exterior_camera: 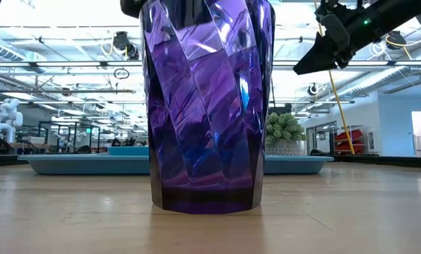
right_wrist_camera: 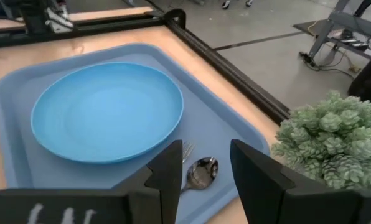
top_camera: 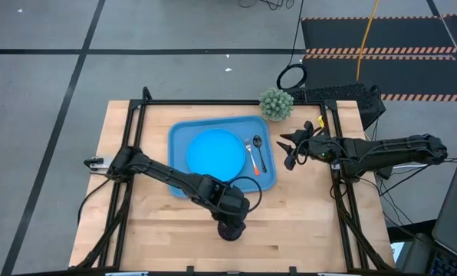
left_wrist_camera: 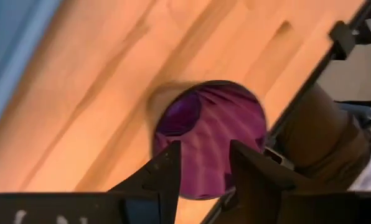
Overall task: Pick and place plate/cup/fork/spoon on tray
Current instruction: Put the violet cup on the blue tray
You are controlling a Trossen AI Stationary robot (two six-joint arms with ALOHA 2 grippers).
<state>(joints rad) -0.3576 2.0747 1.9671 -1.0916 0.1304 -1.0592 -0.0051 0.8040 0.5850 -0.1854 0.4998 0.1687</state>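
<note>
The purple cup [exterior_camera: 207, 106] stands upright on its base on the bare wood, near the table's front edge. My left gripper [left_wrist_camera: 204, 168] points down over the cup's mouth [left_wrist_camera: 204, 118] with its fingers apart, and in the high view it hides most of the cup [top_camera: 230, 230]. The blue tray [top_camera: 267, 180] lies at mid-table. On it rest the sky-blue plate [right_wrist_camera: 108, 112], the spoon [right_wrist_camera: 201, 173] and the orange-handled fork [top_camera: 252, 159], side by side to the plate's right. My right gripper [right_wrist_camera: 204, 168] hovers open beside the tray's right edge, holding nothing. My left gripper comes at the cup from above, both fingers [left_wrist_camera: 167, 171] standing over its open mouth. I cannot tell whether they touch the rim. The cup stands upright on the table.
A small green potted plant [top_camera: 276, 103] stands at the back of the table, right of the tray's far corner. A black metal frame [top_camera: 236, 102] runs around the table. Bare wood lies in front of the tray on either side of the cup.
</note>
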